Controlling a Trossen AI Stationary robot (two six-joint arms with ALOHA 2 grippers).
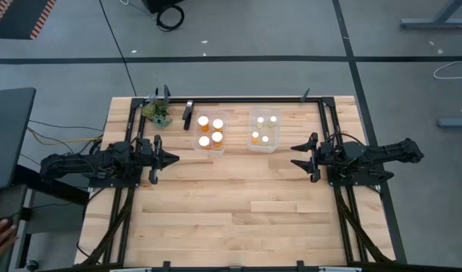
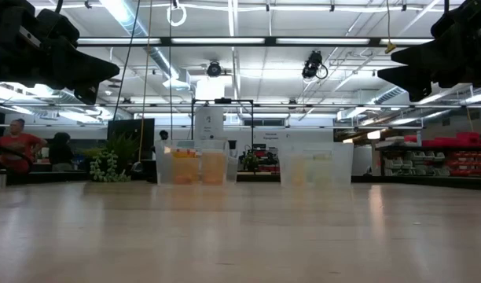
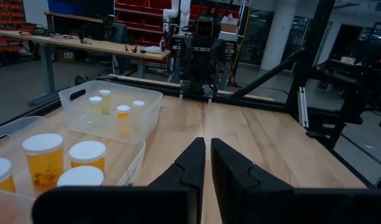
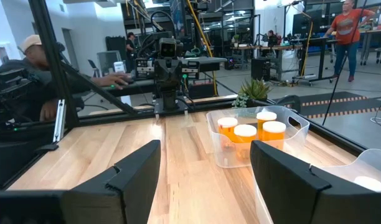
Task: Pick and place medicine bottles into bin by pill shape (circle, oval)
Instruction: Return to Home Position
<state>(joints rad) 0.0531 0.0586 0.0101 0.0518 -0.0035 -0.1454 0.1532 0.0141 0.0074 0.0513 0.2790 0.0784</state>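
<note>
all eight medicine bottles sit in the bins at the far side of the table: four orange bottles (image 1: 217, 137) in the left bin (image 1: 210, 113) and four small yellow bottles (image 1: 265, 139) in the right bin (image 1: 264, 109), upright with white caps up, so sorting looks finished and what is left is parking the arms. the main risk, as i judge it, is a stray sweep on the way home: the left gripper (image 1: 173, 159) hangs near the left bin's front corner, and a turn toward it could nudge the light plastic wall and tip a bottle. the right gripper (image 1: 297, 156) is near the right bin, and its spread fingers make it wider in any swing. whether each bottle's pill shape matches its bin cannot be told from here. both arms reach in from the table's sides, forearms about level, grippers pointing at each other across bare wood and raised clear of it. the left claw is pinched to a thin slit and holds nothing; the right claw gapes wide, also empty.
</note>
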